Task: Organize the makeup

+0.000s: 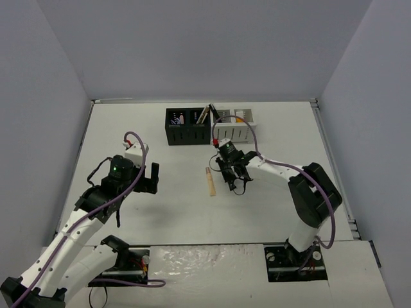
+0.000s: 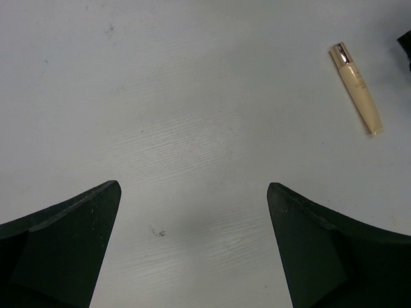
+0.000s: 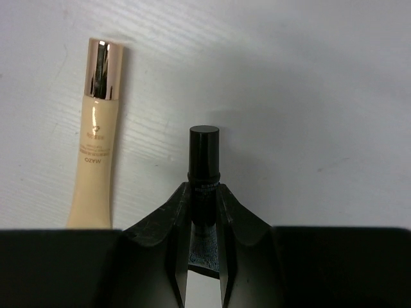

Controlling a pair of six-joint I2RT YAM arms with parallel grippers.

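Observation:
My right gripper is shut on a small black tube, whose capped end sticks out past the fingertips, just over the table. In the top view this gripper sits mid-table in front of the organizers. A flat pale tan tube with a gold cap lies on the table just left of it, also seen as the tan tube. My left gripper hangs open over bare table, nothing between its fingers; it is well left of the tan tube.
A black slotted organizer and a white one stand side by side at the back, with slim items standing in them. Grey walls close in the table on three sides.

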